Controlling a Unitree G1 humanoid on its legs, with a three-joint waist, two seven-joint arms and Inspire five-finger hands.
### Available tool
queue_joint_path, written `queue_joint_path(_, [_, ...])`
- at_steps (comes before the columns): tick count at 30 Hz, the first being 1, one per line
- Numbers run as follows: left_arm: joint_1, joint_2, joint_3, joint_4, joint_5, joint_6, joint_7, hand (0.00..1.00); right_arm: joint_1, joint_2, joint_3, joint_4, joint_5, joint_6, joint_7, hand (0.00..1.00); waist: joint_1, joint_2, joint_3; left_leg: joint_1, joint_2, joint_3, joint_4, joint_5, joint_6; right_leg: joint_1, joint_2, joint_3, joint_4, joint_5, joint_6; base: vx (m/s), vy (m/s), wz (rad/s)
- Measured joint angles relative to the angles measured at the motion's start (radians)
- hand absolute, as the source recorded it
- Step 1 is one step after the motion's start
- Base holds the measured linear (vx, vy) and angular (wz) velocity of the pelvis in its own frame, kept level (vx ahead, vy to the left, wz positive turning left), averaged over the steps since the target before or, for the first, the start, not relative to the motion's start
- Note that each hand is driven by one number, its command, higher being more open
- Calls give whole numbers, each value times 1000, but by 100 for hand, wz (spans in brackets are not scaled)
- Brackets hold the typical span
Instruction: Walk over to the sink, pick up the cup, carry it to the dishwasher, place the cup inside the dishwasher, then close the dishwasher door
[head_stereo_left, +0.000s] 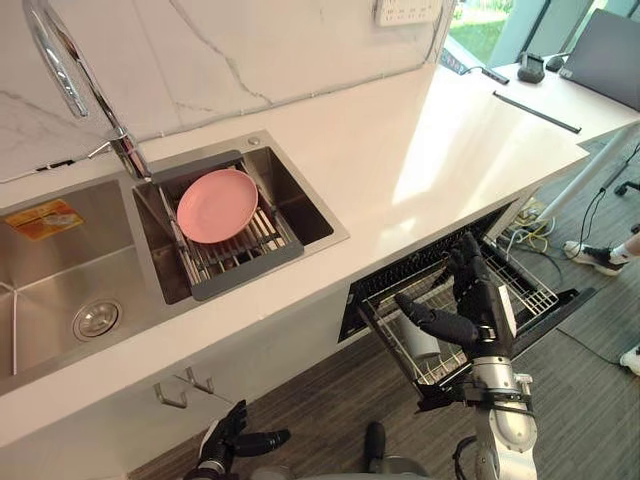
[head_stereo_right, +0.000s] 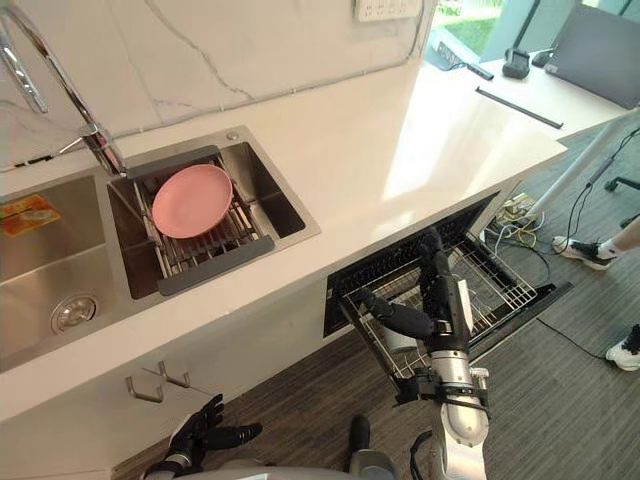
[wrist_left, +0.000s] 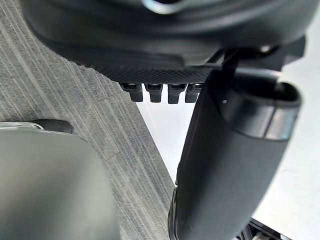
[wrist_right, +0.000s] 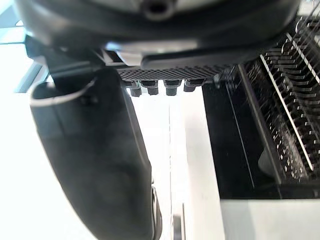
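Right hand (head_stereo_left: 480, 305) open, fingers straight, thumb out, holding nothing, above the pulled-out dishwasher rack (head_stereo_left: 525, 280); pale cup (head_stereo_left: 424, 342) appears to sit in rack under the thumb, so placing prob. done; dishwasher door (head_stereo_left: 572, 303) down, not yet closed; left hand (head_stereo_left: 232, 440) relaxed, empty, low by cabinet.
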Motion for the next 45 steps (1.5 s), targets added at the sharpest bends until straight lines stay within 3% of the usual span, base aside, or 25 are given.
queue_joint_path(4, [20,0,12,0,-4,0,0,100,22,4,22,0,0,12,22,100,5,0,-5,-43,17,-8,78,-41,-30,8,4,-33,6,-15,-1,-47,-31,21])
queue_joint_path(7, [26,0,18,1,-3,-2,-4,100,42,1,9,-1,0,39,8,100,4,7,-11,-103,91,123,151,-40,-62,10,-13,-101,22,-24,-2,-41,-25,63])
queue_joint_path(11, [40,-8,21,4,-6,-1,-6,100,31,0,3,-39,-1,53,-1,100,25,8,-12,-108,51,109,117,-6,-64,10,-59,-134,35,-30,18,-26,65,37])
queue_joint_path(15, [39,-12,17,7,-47,3,-7,100,-11,-14,-2,-67,-3,68,-2,100,26,9,-13,-115,27,104,95,14,-64,20,-98,-188,60,-56,44,-23,47,51])
queue_joint_path(17, [36,-10,17,15,-97,27,-19,100,-23,-28,-12,-67,-2,86,-4,100,26,13,-16,-118,32,131,117,-1,-42,18,-128,-223,138,-111,60,10,62,59])
queue_joint_path(19, [43,-15,27,20,-118,37,-30,100,-22,-43,-18,-67,-2,108,-15,100,43,5,-26,-130,7,131,191,-51,4,-17,-201,-229,300,-197,103,50,141,42])
queue_joint_path(20, [49,-22,31,18,-119,36,-35,100,-23,-46,-18,-67,-2,109,-17,100,48,14,-33,-133,0,128,212,-71,17,-28,-220,-223,353,-221,115,95,170,25])
queue_joint_path(21, [56,-15,37,9,-118,31,-44,100,-24,-38,-8,-65,-2,108,-24,100,51,-3,-32,-137,-36,119,248,-106,29,-74,-279,-188,511,-288,103,127,127,25])
queue_joint_path(22, [64,-14,41,5,-117,30,-42,100,-24,-38,14,-52,-6,107,-26,100,53,-15,-34,-129,-63,106,271,-129,47,-123,-325,-148,651,-308,89,131,110,28])
queue_joint_path(24, [81,-12,39,-9,-105,29,-34,100,-26,-31,41,-24,-28,79,-39,100,42,-15,-42,-99,-88,74,264,-129,54,-154,-349,-77,764,-291,75,204,63,44])
queue_joint_path(25, [85,-11,35,-15,-97,29,-24,100,-28,-29,48,-7,-52,67,-53,100,31,-4,-46,-79,-83,51,246,-130,56,-171,-328,-45,794,-316,85,269,2,67])
queue_joint_path(27, [81,-9,26,-18,-97,30,-14,100,-33,-38,49,7,-106,51,-74,100,21,-1,-53,-61,-51,15,212,-123,47,-174,-235,-43,730,-371,71,288,-103,57])
queue_joint_path(28, [69,-10,26,-17,-97,38,-10,100,-50,-47,49,31,-129,42,-81,100,18,7,-52,-52,-14,-5,192,-116,33,-184,-138,-34,638,-381,55,285,-141,43])
queue_joint_path(29, [63,-9,26,-16,-98,39,-10,100,-35,-48,50,27,-140,24,-80,100,15,9,-52,-52,2,-15,187,-113,21,-185,-88,-24,565,-372,42,231,-125,41])
queue_joint_path(30, [55,-3,29,-13,-100,45,-12,100,-14,-48,58,19,-149,6,-78,100,6,-1,-50,-53,13,-23,191,-108,3,-173,-34,-4,433,-277,1,229,-128,39])
queue_joint_path(31, [50,2,27,5,-96,63,-20,100,21,-63,76,9,-161,-13,-77,100,-16,5,-50,-50,30,-23,231,-98,-19,-118,-15,-13,394,-228,-13,317,-134,18])
queue_joint_path(32, [51,6,33,5,-97,68,-31,100,35,-72,87,2,-172,-8,-77,100,-16,-5,-48,-90,24,-16,327,-83,-29,-85,-33,-2,367,-225,-17,291,-125,-2])
queue_joint_path(33, [51,4,35,4,-97,68,-30,100,42,-74,88,1,-172,-4,-78,100,-14,-9,-46,-90,22,10,318,-95,-26,-65,-42,4,348,-222,-13,216,-87,-15])
queue_joint_path(34, [45,-8,38,1,-99,66,-24,100,52,-96,86,0,-171,-3,-80,100,-28,3,-47,-97,33,37,216,-48,-38,-31,-45,1,315,-209,2,98,-58,3])
queue_joint_path(35, [40,-27,38,-1,-101,62,-21,100,56,-120,84,-5,-171,-2,-88,100,-36,33,-55,-114,57,39,165,20,-42,-7,-23,-6,276,-198,10,78,-30,-5])
queue_joint_path(37, [31,-39,38,-2,-102,52,-21,100,41,-130,85,-3,-178,30,-101,100,-28,47,-71,-85,53,52,106,21,-37,25,-22,5,194,-168,20,3,54,-12])
queue_joint_path(39, [26,-32,40,-5,-101,42,-29,100,18,-127,85,-2,-181,41,-123,100,-23,27,-74,-85,38,55,45,59,-31,27,-24,5,132,-129,25,-70,30,2])
queue_joint_path(45, [48,-28,50,6,-97,49,-21,100,-34,-127,69,1,-219,45,-147,100,-10,19,-70,-47,26,34,-41,109,-32,58,-29,-24,94,-114,27,-22,-16,14])
